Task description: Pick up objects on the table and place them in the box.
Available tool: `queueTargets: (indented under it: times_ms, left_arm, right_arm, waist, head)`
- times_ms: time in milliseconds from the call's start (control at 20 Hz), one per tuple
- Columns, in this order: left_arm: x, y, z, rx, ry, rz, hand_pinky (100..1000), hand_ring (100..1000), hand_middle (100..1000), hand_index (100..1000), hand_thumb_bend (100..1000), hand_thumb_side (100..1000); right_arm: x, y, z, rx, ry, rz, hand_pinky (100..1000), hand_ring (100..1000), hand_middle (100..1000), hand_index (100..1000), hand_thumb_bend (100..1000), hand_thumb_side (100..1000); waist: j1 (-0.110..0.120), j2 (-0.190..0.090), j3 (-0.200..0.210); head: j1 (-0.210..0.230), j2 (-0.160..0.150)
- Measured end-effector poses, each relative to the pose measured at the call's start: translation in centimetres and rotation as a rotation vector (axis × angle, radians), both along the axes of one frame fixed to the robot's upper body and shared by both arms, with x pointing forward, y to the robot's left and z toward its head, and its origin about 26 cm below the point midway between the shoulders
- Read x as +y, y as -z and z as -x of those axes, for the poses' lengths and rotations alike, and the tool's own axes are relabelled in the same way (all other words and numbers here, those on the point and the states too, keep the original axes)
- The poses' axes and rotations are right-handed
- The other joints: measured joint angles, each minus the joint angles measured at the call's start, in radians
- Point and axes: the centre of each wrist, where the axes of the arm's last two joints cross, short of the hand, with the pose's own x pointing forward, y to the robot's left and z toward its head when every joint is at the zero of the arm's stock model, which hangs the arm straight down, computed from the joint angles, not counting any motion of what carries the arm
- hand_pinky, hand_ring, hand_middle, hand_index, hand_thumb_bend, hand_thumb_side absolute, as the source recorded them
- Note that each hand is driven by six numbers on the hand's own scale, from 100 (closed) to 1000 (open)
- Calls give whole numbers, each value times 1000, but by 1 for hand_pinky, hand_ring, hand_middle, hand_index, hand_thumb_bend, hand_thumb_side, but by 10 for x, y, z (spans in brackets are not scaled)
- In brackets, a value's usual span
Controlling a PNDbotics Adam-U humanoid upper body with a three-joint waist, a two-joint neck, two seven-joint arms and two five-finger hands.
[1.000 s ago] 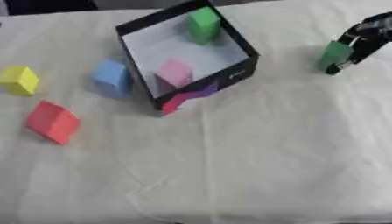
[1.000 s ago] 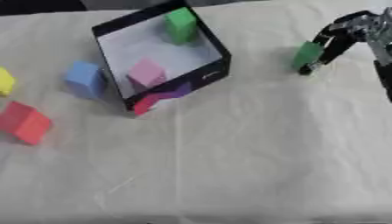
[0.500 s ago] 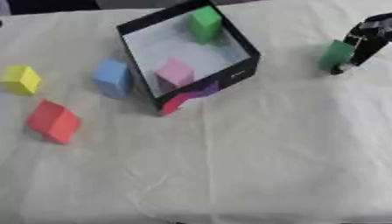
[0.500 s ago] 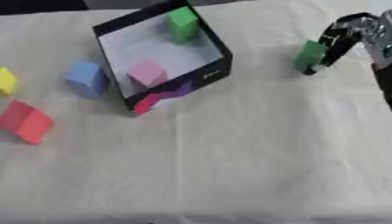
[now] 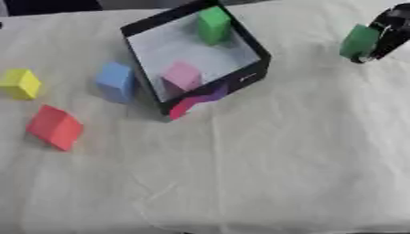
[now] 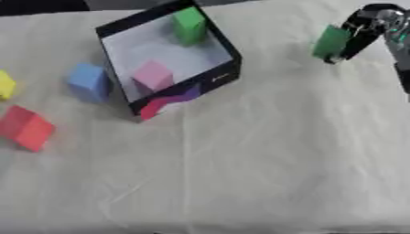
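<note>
A black box (image 5: 252,55) with a white floor stands at the back, left of centre, holding a green block (image 5: 213,23) and a pink block (image 5: 183,76). At the far right my right hand (image 6: 362,28) is shut on a dark green block (image 6: 329,41), held a little above the cloth. On the cloth to the left of the box lie a blue block (image 5: 116,82), a yellow block (image 5: 21,83) and a red block (image 5: 54,127). A magenta and purple piece (image 5: 195,100) lies against the box's front corner. My left hand is out of sight.
A wrinkled white cloth (image 5: 240,173) covers the whole table. Its front part holds no objects. The table's far edge runs just behind the box.
My right hand has lifted the dark green block slightly up and away from the cloth. The other blocks and the box stay where they were.
</note>
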Motion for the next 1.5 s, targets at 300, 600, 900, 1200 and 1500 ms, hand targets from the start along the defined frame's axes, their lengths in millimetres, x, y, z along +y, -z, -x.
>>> queueTargets:
  times_ms: [300, 600, 900, 1200, 1500]
  left_arm:
    - [1, 3, 1, 8, -1, -2, 789, 807, 777, 808, 788, 665]
    - [1, 3, 1, 10, -1, -4, 787, 806, 778, 807, 785, 665]
    - [-6, 3, -2, 12, 19, 2, 785, 804, 777, 806, 783, 665]
    - [-35, 1, -14, 2, 103, 20, 784, 804, 779, 806, 779, 665]
    - [-62, 9, -22, 21, 174, 31, 783, 803, 779, 806, 778, 668]
  right_arm:
    - [11, -33, 5, -53, -68, 20, 697, 624, 480, 547, 428, 100]
    - [78, -94, 14, -187, -272, 50, 703, 628, 492, 561, 437, 100]
    - [176, -112, 22, -334, -456, 76, 709, 632, 507, 564, 453, 100]
    - [248, -89, 26, -392, -561, 91, 713, 637, 518, 572, 441, 100]
    - [266, -44, 13, -332, -542, 123, 718, 639, 518, 585, 455, 100]
  waist:
    - [0, -1, -7]
    - [0, -1, -5]
    - [0, -1, 19]
    - [0, 0, 92]
    - [-1, 6, 135]
  head:
    - [4, 0]
    - [-9, 0]
    - [-45, 0]
    - [-101, 0]
    - [-139, 0]
